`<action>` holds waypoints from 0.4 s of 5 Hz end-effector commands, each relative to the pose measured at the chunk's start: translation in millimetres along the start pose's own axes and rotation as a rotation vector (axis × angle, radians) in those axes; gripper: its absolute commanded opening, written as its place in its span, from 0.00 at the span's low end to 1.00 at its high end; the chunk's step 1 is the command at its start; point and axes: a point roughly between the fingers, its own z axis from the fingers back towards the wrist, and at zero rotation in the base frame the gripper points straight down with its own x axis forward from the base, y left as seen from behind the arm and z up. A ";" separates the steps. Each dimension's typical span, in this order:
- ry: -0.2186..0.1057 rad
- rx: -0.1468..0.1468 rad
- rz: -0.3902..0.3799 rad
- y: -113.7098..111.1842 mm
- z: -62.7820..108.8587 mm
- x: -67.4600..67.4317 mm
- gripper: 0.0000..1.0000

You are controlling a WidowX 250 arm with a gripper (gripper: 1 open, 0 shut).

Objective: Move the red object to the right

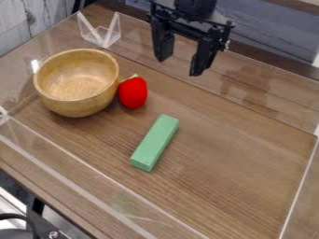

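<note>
The red object (132, 91) is a small rounded toy lying on the wooden table, touching the right side of the wooden bowl (76, 82). My gripper (182, 56) hangs above and to the right of it, near the back of the table, pointing down. Its two black fingers (201, 58) stand apart with nothing between them. It is clear of the red object.
A green rectangular block (155, 143) lies diagonally in the middle of the table, in front of the red object. Low clear plastic walls (100, 31) rim the table on all sides. Bare wood (249, 112) stretches to the right of the block.
</note>
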 end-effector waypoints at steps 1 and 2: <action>0.002 -0.007 0.005 14.6 -3.7 -6.7 1.00; -0.012 -0.014 0.024 44.7 -20.7 -16.8 1.00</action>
